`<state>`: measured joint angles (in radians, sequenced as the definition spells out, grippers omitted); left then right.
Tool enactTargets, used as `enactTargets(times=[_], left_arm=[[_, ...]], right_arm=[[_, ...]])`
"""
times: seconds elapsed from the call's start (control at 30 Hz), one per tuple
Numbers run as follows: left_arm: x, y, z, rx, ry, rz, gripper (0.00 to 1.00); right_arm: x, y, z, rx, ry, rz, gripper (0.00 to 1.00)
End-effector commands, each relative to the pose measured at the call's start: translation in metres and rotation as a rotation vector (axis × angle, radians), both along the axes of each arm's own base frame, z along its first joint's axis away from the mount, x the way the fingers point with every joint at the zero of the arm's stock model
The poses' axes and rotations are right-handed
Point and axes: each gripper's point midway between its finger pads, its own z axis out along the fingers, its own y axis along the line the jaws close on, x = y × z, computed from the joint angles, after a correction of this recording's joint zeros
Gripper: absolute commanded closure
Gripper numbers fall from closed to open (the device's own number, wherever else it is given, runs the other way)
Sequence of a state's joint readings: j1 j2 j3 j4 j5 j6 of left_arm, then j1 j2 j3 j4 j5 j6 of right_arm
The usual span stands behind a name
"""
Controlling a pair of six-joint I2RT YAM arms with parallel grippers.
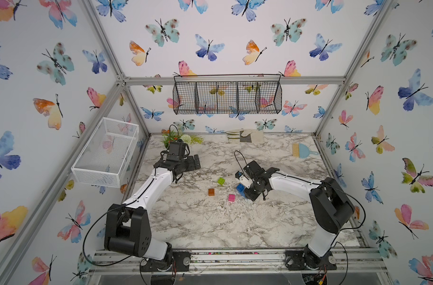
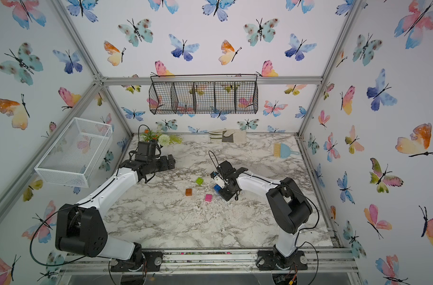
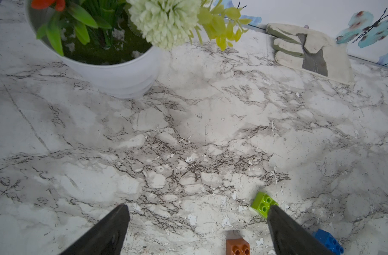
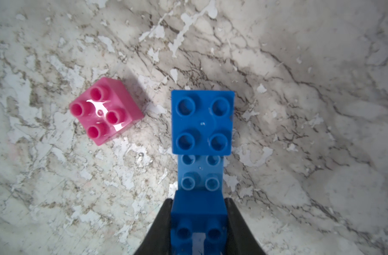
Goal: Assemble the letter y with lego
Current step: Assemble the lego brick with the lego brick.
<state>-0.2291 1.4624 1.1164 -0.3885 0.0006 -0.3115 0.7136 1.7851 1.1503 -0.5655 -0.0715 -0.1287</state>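
The blue lego piece (image 4: 200, 172), a longer pale-blue studded plastic brick with a small darker blue brick on each end, has its long axis running straight out from the right gripper (image 4: 198, 201), with the studs facing the wrist camera. Its free end is just beside the small pink studded brick (image 4: 105, 111) but apart from it. A lime green studded brick (image 1: 220, 181) and an orange studded brick (image 1: 211, 192) lie loose nearby, each separate from the others. All of them are near the middle of the white, grey-veined marble-patterned tabletop (image 1: 210, 222), whose surface is flaked. Butterfly wallpaper covers the walls, a black wire basket (image 1: 227, 97) hangs on the back wall, and a white mesh basket (image 1: 104, 153) on the left. The right gripper is clamped on the near small blue brick. The left gripper (image 3: 197, 220) is spread wide and empty, over bare table near a white pot of artificial flowers (image 3: 113, 75).
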Motion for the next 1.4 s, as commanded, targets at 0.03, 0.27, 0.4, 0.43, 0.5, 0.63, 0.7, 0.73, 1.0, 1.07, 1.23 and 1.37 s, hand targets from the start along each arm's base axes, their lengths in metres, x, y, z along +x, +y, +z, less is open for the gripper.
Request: enactTargets(times=[0.03,0.27,0.4,0.43,0.5,0.63,0.7,0.73,1.0,1.07,1.23,1.37], left_arm=[[0.003,0.002,0.005,0.012,-0.002,0.01,0.02],[0.003,0.002,0.005,0.011,-0.002,0.009,0.02],[0.003,0.002,0.005,0.011,-0.002,0.009,0.02],[0.003,0.001,0.005,0.011,-0.002,0.009,0.02],[0.003,0.001,0.006,0.01,-0.003,0.008,0.02],[0.003,0.001,0.006,0.011,-0.004,0.008,0.02],[0.003,0.002,0.006,0.012,-0.004,0.011,0.02],[0.003,0.002,0.006,0.012,-0.003,0.01,0.02],[0.003,0.002,0.007,0.014,-0.007,0.012,0.02],[0.003,0.002,0.006,0.014,-0.005,0.011,0.02],[0.003,0.002,0.008,0.014,-0.01,0.013,0.02],[0.003,0.003,0.007,0.015,-0.007,0.014,0.02]], right_arm=[[-0.018,-0.002,-0.005,-0.022,0.084,-0.055,0.83],[-0.019,0.0,-0.006,-0.032,0.086,-0.086,0.83],[-0.016,-0.003,-0.005,-0.046,0.084,-0.15,0.83],[-0.016,-0.003,-0.006,-0.045,0.083,-0.163,0.83],[-0.016,-0.005,-0.009,-0.052,0.077,-0.178,0.83],[-0.011,-0.01,-0.013,-0.078,0.043,-0.218,0.84],[-0.009,-0.013,-0.015,-0.09,0.031,-0.247,0.84],[-0.008,-0.013,-0.015,-0.091,0.029,-0.255,0.84],[-0.014,0.002,-0.016,-0.012,0.071,-0.271,0.86],[-0.014,0.0,-0.019,-0.025,0.073,-0.289,0.86],[-0.016,-0.007,-0.029,-0.051,0.068,-0.334,0.88],[-0.019,-0.005,-0.03,-0.042,0.046,-0.34,0.89]])
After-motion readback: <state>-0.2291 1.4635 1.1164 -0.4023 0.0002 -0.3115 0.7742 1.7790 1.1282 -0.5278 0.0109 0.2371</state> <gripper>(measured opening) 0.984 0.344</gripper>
